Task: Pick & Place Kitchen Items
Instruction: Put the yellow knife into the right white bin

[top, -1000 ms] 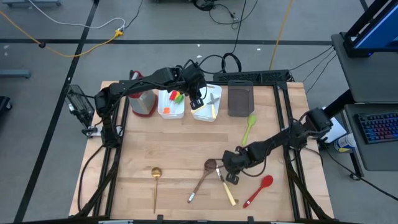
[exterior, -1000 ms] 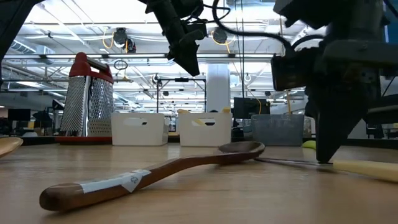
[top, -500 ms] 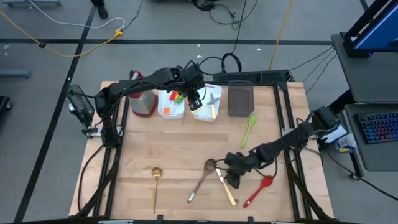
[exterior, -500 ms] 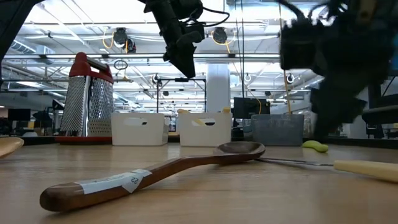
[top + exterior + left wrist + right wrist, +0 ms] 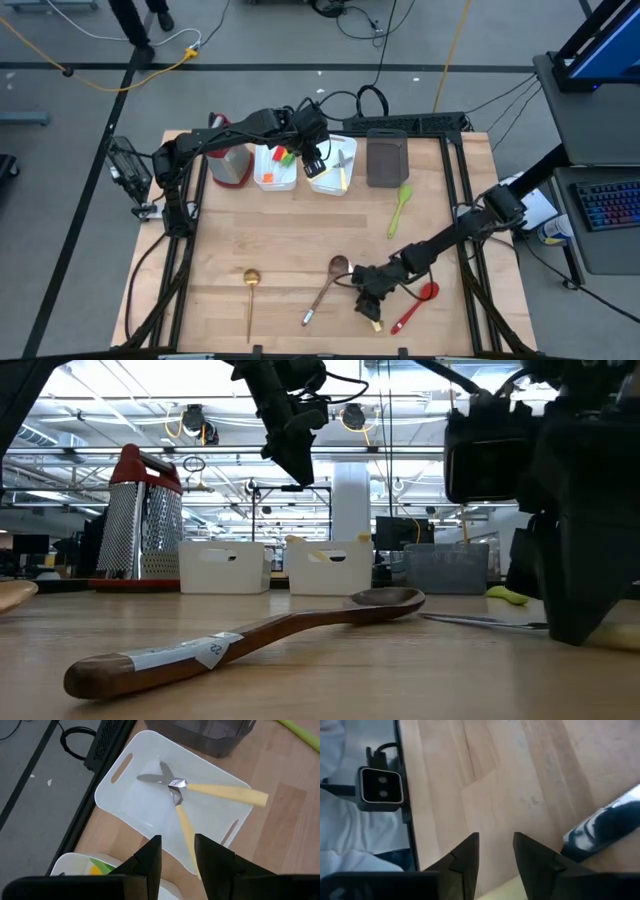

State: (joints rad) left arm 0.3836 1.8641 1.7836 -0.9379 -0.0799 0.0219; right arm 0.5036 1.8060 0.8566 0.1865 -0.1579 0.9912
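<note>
Your right gripper (image 5: 371, 303) sits low on the table with jaws spread, the cream-handled knife (image 5: 366, 307) lying just beneath them, unpinched, while your left gripper (image 5: 176, 862) hovers jaws parted, empty, above the white bin (image 5: 145, 815) holding two knives (image 5: 200, 795).

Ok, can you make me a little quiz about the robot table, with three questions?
1. True or false: the white bin under the left gripper holds two cream-handled knives.
2. Which utensil lies nearest the table's left side in the high view? A) gold ladle B) red spoon C) green spatula
3. Fill the gap: the right gripper is low over the table between the brown wooden spoon and the ____ spoon.

Key: 1 true; 2 A; 3 red.
</note>
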